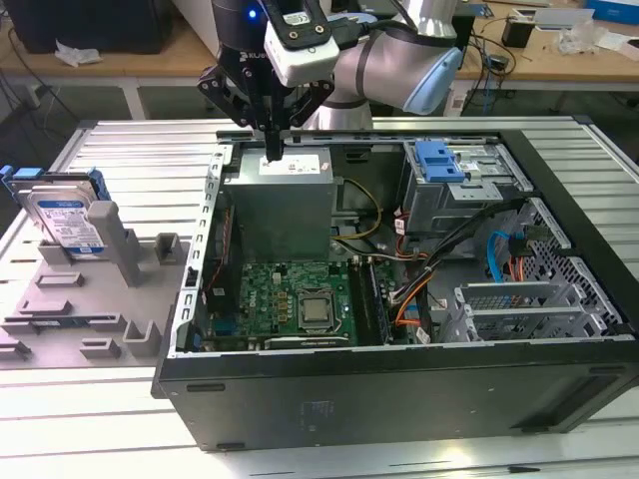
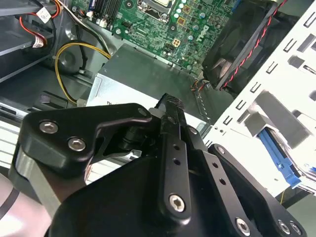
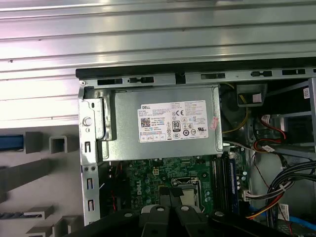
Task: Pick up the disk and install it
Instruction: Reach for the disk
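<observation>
Closed gripper (image 2: 170, 104) hovers over power supply (image 3: 163, 123); grey stand (image 1: 118, 239) partly hides disk (image 1: 62, 222).

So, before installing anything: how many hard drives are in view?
1: the disk stands in the grey holder at the exterior view's left. The case may hide others.

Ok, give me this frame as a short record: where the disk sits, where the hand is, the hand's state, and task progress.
disk: flat silver-metal hard drive with blue-and-white label and blue rail, standing on edge in the grey plastic fixture, exterior view's left, outside the case
hand: black robot hand over the grey metal power-supply box inside the open black computer case
hand state: shut, holding nothing
progress: disk not yet picked up
</observation>
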Motion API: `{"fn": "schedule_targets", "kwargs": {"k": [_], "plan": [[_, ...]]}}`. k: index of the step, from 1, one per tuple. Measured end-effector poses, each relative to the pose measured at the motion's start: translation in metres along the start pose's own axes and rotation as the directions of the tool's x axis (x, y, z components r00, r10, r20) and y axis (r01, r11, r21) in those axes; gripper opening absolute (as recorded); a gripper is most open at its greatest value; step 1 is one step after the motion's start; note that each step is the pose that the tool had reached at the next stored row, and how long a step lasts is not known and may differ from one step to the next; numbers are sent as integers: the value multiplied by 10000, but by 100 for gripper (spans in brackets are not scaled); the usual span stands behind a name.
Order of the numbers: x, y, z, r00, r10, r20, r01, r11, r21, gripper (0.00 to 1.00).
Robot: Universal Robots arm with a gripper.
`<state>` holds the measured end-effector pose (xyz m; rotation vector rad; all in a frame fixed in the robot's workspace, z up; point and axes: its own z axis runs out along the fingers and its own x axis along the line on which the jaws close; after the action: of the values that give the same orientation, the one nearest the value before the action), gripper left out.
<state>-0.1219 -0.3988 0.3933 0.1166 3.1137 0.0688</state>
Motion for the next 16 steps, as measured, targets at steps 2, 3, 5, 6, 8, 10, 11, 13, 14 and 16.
{"fn": "schedule_targets", "kwargs": {"k": [2,3,5,6,8,10,11,13,14,16], "plan": [[0,0,0,10000,0,0,0,10000,0,11],[0,0,0,10000,0,0,0,10000,0,11],[9,0,0,10000,2,1,-2,10000,-1,11],[27,-2,-1,10000,1,0,-1,10000,0,11],[81,5,-2,10000,1,0,-1,10000,0,11],[147,27,-3,10000,-1,-1,1,10000,1,11],[168,36,-2,10000,0,0,0,10000,0,11],[239,62,-3,10000,0,-1,0,10000,1,11],[290,76,-3,10000,-1,0,1,10000,-1,11],[361,87,-5,10000,1,0,-1,10000,0,11]]}}
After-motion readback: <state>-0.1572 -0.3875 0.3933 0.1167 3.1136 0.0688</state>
